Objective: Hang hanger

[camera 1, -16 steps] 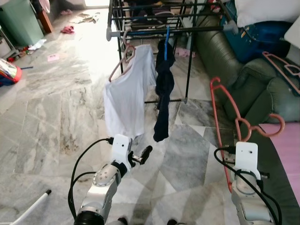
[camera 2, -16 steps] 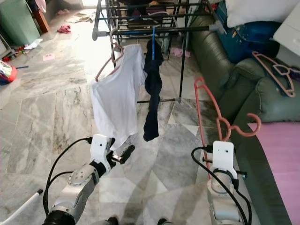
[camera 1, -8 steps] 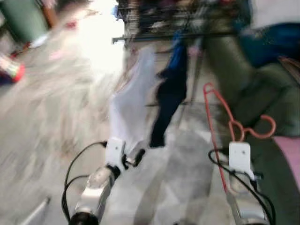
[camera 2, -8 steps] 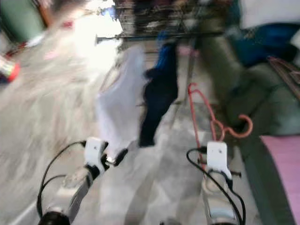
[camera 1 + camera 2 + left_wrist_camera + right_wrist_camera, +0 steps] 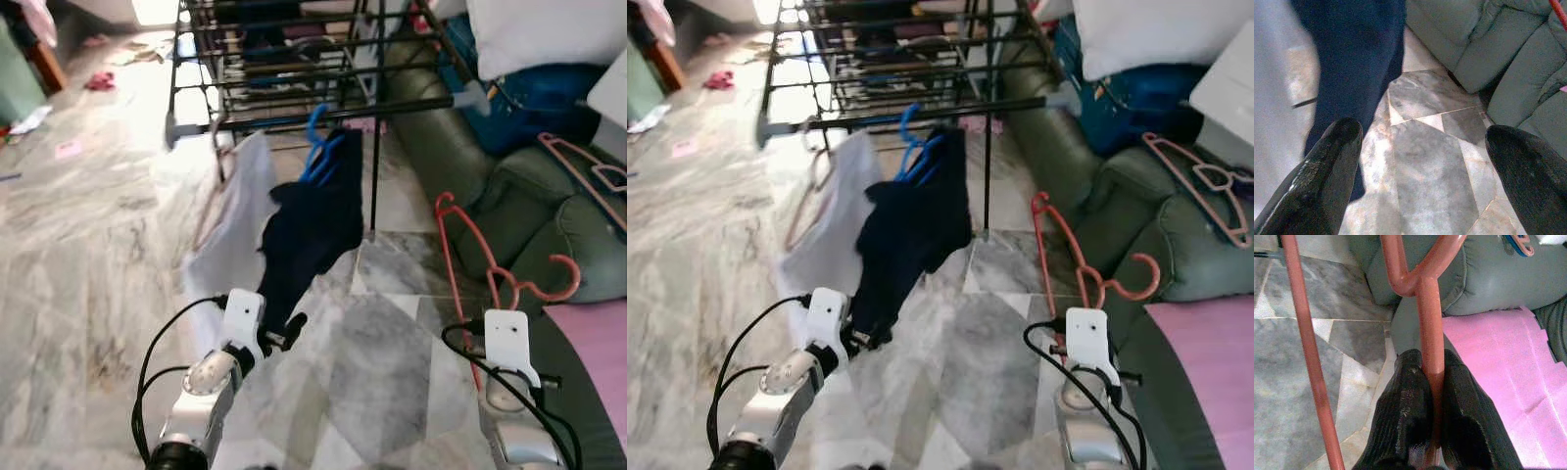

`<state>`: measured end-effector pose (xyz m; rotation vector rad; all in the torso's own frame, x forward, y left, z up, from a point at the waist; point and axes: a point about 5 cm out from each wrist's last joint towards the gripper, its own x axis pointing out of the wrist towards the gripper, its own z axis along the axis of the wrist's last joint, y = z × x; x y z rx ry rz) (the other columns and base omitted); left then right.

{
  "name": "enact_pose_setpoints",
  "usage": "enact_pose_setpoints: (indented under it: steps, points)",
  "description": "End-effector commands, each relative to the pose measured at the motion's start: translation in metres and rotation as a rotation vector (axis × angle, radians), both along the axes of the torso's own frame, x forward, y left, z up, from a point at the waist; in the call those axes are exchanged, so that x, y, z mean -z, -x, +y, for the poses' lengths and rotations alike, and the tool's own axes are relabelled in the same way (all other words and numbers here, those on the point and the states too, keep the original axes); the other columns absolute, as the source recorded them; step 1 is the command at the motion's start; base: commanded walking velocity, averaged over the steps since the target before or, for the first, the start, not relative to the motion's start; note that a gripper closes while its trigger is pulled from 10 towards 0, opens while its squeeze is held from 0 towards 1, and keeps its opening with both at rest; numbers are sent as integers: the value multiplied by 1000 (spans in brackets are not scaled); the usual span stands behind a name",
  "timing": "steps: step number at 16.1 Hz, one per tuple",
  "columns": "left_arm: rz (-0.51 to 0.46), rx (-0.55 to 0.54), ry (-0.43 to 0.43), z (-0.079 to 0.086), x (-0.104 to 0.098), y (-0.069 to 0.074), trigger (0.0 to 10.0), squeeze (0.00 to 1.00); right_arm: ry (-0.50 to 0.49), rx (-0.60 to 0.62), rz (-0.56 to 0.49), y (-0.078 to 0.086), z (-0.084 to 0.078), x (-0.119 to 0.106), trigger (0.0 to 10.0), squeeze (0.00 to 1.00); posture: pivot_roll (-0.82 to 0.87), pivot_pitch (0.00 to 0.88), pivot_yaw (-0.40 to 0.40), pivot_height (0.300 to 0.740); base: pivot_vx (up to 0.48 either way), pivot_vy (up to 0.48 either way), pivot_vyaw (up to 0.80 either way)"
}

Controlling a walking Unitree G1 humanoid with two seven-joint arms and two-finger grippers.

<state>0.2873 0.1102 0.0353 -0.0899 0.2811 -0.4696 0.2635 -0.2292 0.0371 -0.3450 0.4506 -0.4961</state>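
Marble floor (image 5: 88, 245) beneath rack (image 5: 294, 59); right pincer (image 5: 1432, 377) clenches hanger (image 5: 460, 245), left pincer (image 5: 1420, 142) spread.

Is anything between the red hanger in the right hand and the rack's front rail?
Nothing visible blocks it. The right hand grips the red hanger; open air lies between it and the rack's front rail, right of the dark garment.

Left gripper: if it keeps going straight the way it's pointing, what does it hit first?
Probably the dark navy garment hanging from the blue hanger. The open left gripper points at marble floor with the cloth by one finger. Depth is unclear; it could pass beside the cloth.
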Motion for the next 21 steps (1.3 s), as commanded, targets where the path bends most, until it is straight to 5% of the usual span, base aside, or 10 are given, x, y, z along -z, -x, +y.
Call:
enact_pose_setpoints:
  steps: [1, 6, 21]
  points:
    - [4, 23, 2, -8, 1, 2, 10000, 0, 34, -2, 31, 3, -7, 2, 10000, 0, 21, 168, 1, 740, 431, 0, 0]
    - [14, 14, -6, -7, 4, 3, 10000, 0, 109, -122, 65, -4, 4, 4, 10000, 0, 26, 173, 2, 740, 408, 0, 0]
    - [9, -3, -9, -2, 4, 0, 10000, 0, 51, -267, 100, -5, 32, 17, 10000, 0, 35, 169, 11, 740, 198, 152, 0]
